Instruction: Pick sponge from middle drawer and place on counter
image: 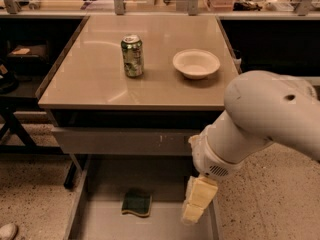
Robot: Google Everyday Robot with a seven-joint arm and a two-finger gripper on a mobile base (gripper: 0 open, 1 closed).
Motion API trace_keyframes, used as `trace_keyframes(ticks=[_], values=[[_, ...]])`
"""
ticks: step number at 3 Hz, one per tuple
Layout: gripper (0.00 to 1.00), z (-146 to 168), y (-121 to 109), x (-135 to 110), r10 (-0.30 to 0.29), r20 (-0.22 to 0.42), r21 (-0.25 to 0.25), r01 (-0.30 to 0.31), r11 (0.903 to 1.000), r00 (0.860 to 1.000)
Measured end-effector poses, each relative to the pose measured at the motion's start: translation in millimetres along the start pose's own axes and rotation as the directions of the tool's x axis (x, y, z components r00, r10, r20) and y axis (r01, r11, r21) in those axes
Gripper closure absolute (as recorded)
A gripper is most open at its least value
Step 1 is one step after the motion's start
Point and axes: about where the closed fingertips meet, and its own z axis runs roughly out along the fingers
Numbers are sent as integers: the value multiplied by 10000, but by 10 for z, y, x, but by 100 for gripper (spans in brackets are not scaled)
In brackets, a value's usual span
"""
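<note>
The sponge (136,203), dark green face up with a yellow edge, lies flat on the floor of the open middle drawer (100,226), near its back. My gripper (192,214) hangs cream-coloured from the big white arm, over the drawer's right side. It sits about a hand's width to the right of the sponge and does not touch it. The beige counter (95,81) lies above, at the centre of the view.
A green can (132,55) and a white bowl (196,63) stand on the counter. A shut grey drawer front with pale scratches (125,141) sits just under the counter. My white arm (265,116) fills the right side. Speckled floor lies on both sides.
</note>
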Motion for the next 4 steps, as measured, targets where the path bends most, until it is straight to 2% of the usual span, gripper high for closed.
trace_keyframes(ticks=[1,2,3,4], values=[[0,461,-236,-85,150,211,299,-156,9994,9997],[0,1238,-563,-108,325,340,344,-337,9988,9989],[0,1293,-565,-101,351,350,251,-360,9990,9988],[0,1485,-506,-132,178,524,20,-179,9998,9985]])
